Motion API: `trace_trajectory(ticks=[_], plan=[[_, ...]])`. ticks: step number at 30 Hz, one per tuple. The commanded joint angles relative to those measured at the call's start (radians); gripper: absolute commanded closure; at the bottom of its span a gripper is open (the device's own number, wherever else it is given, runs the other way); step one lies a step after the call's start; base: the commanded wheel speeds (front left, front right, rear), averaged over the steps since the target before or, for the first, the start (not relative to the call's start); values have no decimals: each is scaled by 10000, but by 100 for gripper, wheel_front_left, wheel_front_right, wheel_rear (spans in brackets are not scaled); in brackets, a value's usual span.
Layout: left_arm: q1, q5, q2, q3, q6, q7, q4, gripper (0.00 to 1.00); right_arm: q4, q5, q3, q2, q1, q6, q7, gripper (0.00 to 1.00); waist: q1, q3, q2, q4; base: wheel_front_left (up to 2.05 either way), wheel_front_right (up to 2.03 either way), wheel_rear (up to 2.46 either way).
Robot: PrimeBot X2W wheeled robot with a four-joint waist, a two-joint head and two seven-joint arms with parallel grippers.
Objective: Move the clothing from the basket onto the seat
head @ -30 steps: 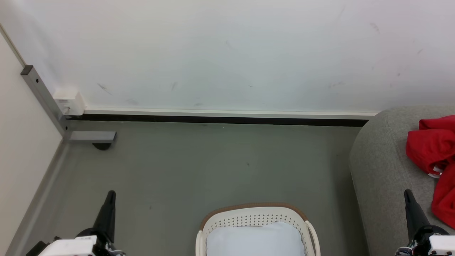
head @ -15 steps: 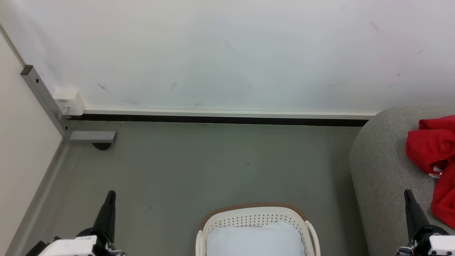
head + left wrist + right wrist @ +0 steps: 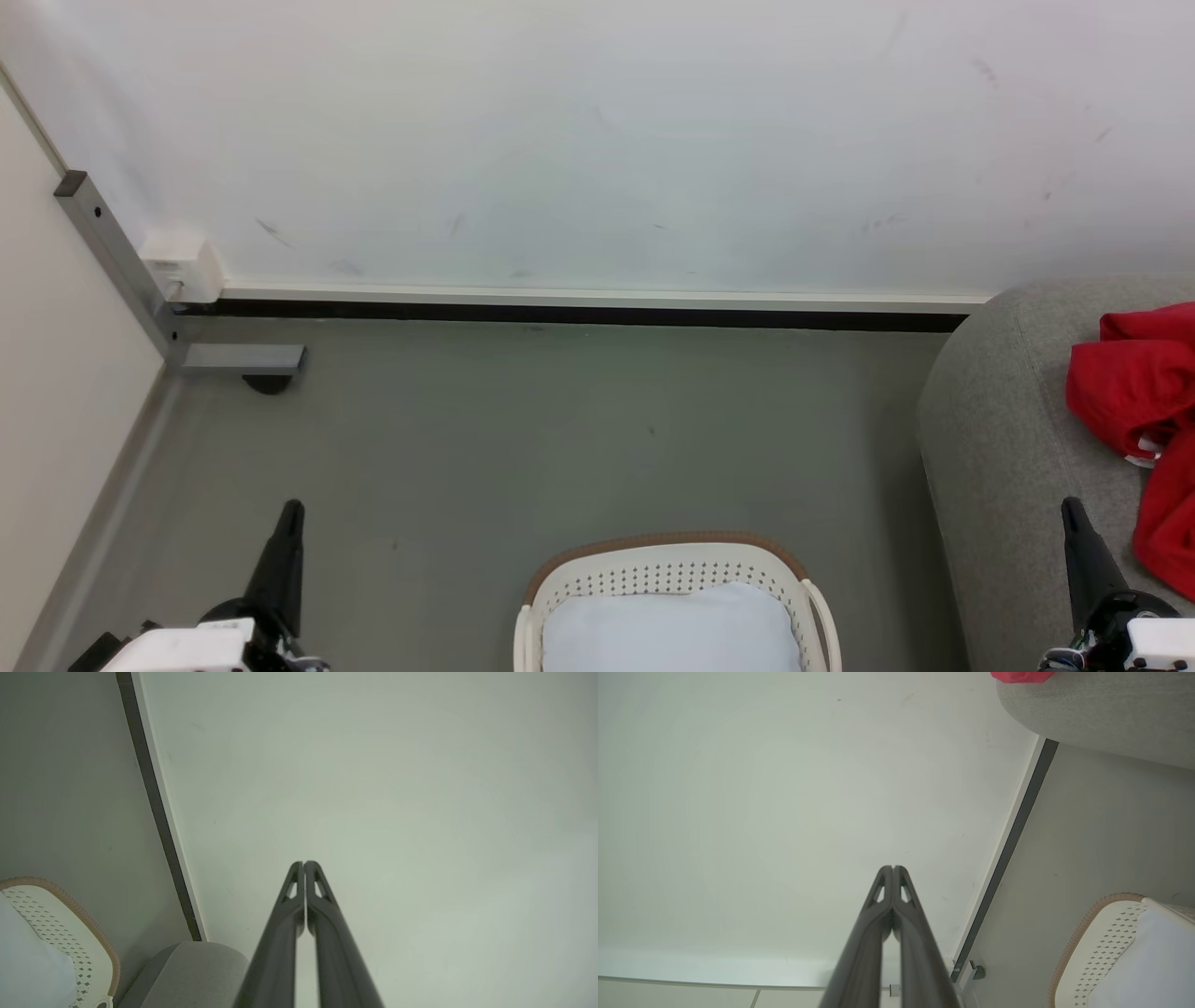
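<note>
Red clothing point(image 3: 1141, 411) lies crumpled on the grey seat point(image 3: 999, 439) at the right edge of the head view; a scrap of that clothing point(image 3: 1020, 675) shows on the seat point(image 3: 1101, 714) in the right wrist view. The cream basket point(image 3: 672, 569) with a brown rim stands on the floor at bottom centre, with a pale blue-white pillow-like thing point(image 3: 672, 630) inside. My left gripper point(image 3: 290, 511) is shut and empty at the lower left, pointing at the wall. My right gripper point(image 3: 1071, 509) is shut and empty beside the seat. Shut fingertips show for the left gripper point(image 3: 304, 864) and right gripper point(image 3: 893, 868).
A white wall with a dark baseboard point(image 3: 579, 315) runs across the back. A grey metal post and foot point(image 3: 238, 358) with a white box point(image 3: 180, 266) stand in the left corner. Grey floor point(image 3: 523, 448) lies between the wall and the basket point(image 3: 60, 933).
</note>
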Motion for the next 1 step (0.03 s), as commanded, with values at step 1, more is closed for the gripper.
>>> trace_trajectory(ticks=[1], plan=[[-81,-138,18,19,-41,35,-33,100,-53,-45,-43,1,-128,-21,32,100,0,0,0,0,0,0,0]])
